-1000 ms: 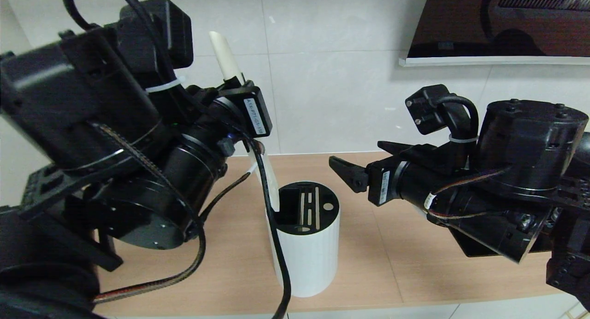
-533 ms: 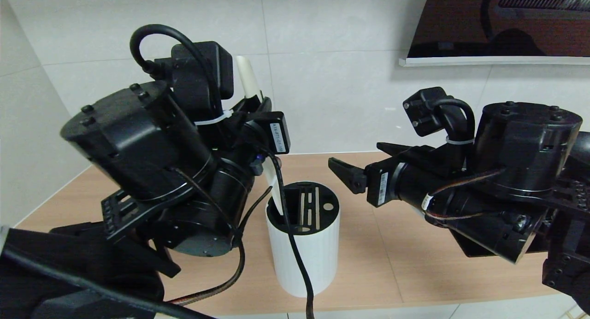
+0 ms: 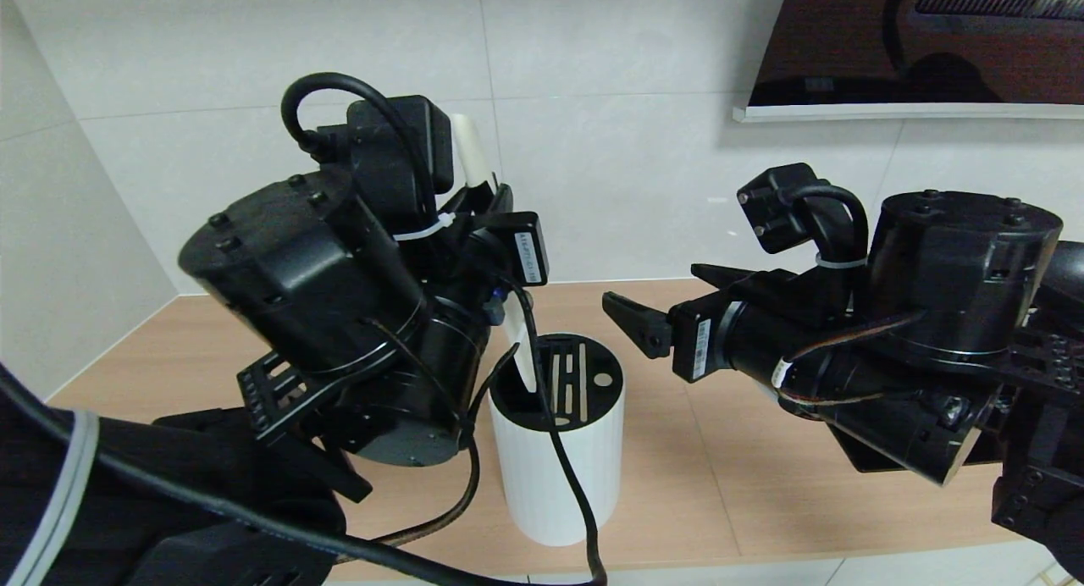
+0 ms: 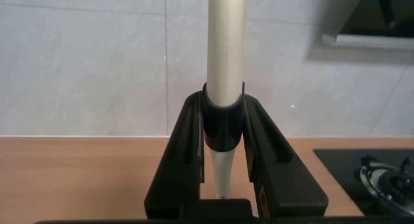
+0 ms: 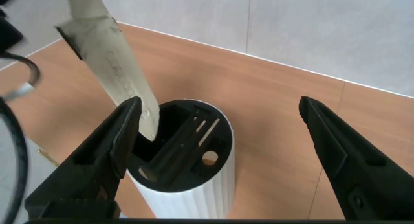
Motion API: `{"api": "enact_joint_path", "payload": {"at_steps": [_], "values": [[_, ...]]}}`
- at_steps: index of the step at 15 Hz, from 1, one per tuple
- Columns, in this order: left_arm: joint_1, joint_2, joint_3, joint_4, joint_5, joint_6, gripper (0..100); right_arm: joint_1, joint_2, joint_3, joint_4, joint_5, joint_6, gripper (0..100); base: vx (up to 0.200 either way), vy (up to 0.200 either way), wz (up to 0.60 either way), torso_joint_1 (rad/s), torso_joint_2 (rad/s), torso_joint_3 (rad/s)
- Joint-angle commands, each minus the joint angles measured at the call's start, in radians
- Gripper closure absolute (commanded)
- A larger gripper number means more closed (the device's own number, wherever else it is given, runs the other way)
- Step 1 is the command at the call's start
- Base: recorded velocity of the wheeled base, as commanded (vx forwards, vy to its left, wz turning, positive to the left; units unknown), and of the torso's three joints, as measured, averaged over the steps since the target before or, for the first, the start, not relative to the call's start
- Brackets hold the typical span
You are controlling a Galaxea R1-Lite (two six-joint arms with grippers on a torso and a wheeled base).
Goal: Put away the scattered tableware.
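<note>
Wooden countertop [image 3: 762, 450] under a white tiled wall [image 3: 635, 146], with a dark range hood [image 3: 915, 44] upper right. We see a white cylindrical holder [image 3: 561, 450] with a slotted black top standing near the counter's front edge. Left gripper [image 3: 483, 205] sits above it, jaws clamped on the cream handle of a knife [image 4: 225, 49], nearly upright, with the pale blade tip (clearest from the right wrist) dipping into the holder's large opening. Right gripper [image 3: 652, 302] hangs just beside the holder's top, jaws spread wide, holding nothing.
</note>
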Motion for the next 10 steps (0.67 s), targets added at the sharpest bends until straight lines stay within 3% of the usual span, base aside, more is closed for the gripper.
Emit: {"api": "enact_joint_path", "payload": {"at_steps": [1, 8, 10], "values": [[0.001, 0.028, -0.002, -0.001, 0.000, -0.001, 100, 0.000, 0.002, 0.002, 0.000, 0.000, 0.000, 0, 0.000, 0.000, 0.00, 0.000, 0.00, 0.000], [-0.001, 0.068, 0.000, -0.001, 0.005, -0.015, 100, 0.000, 0.013, 0.002, -0.002, 0.000, -0.003, 0, 0.000, 0.000, 0.00, 0.000, 0.00, 0.000], [-0.001, 0.088, 0.003, 0.001, 0.006, -0.032, 100, 0.000, 0.013, 0.002, -0.002, 0.000, -0.003, 0, 0.000, 0.000, 0.00, 0.000, 0.00, 0.000]]}}
